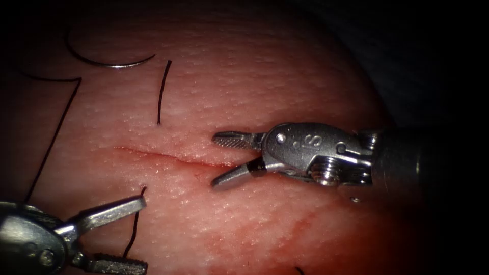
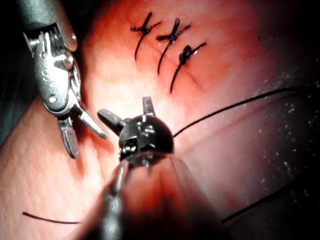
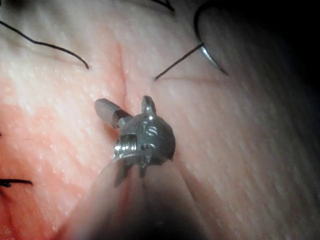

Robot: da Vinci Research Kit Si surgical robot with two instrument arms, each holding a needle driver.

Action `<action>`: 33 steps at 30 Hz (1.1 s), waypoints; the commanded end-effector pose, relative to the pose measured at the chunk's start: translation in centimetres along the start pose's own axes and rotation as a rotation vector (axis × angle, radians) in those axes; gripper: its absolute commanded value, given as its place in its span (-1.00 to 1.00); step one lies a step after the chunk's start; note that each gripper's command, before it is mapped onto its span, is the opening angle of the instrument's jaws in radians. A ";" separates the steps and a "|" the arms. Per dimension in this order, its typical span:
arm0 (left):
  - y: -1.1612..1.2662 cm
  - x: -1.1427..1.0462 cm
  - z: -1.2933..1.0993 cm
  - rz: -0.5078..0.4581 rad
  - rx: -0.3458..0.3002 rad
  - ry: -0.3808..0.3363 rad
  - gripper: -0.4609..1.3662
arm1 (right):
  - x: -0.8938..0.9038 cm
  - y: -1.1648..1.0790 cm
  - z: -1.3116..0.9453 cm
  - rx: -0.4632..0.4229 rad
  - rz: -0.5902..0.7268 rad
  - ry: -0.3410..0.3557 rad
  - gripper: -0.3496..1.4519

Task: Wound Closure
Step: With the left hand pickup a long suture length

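Two tools, both w/ jaws spread, both holding nothing. Right tool (image 1: 220, 159) comes in from the right, upper jaw over the tissue just above the cut's right end, lower jaw just below it; neither jaw pinches anything. Left tool (image 1: 137, 231) sits at the tissue's lower left edge, jaws apart, w/ a strand of thread (image 1: 133, 224) running down between them, not gripped as far as can be told. That strand meets the tissue just below the cut (image 1: 168, 155). A 2nd short thread end (image 1: 162, 91) meets the tissue above the cut. Needle (image 1: 109, 63) lies free on the tissue (image 1: 285, 86) near its upper left edge, well apart from both tools, not in the tissue; long thread runs from there down the left side. Left wrist view: three tied stitches (image 2: 172, 35) beyond the left tool (image 2: 131, 114). Red fluid (image 1: 305, 224) below the cut, toward the right.
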 end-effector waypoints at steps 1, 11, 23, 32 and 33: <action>0.00 0.00 0.00 -0.001 0.001 0.000 0.04 | 0.00 0.00 0.00 0.003 0.000 -0.002 0.66; -0.04 0.10 -0.07 -0.105 -0.025 -0.050 0.21 | 0.00 -0.01 0.00 0.003 0.001 -0.002 0.69; 0.01 -0.04 -0.24 -0.239 -0.091 -0.251 0.14 | 0.00 -0.02 0.01 0.004 -0.006 -0.010 0.70; 0.42 -0.21 -0.17 -0.549 -0.047 -0.292 0.18 | 0.00 -0.03 0.01 0.006 -0.012 -0.028 0.69; 0.44 -0.22 -0.17 -0.570 -0.046 -0.306 0.20 | 0.00 -0.03 0.01 0.009 -0.012 -0.028 0.69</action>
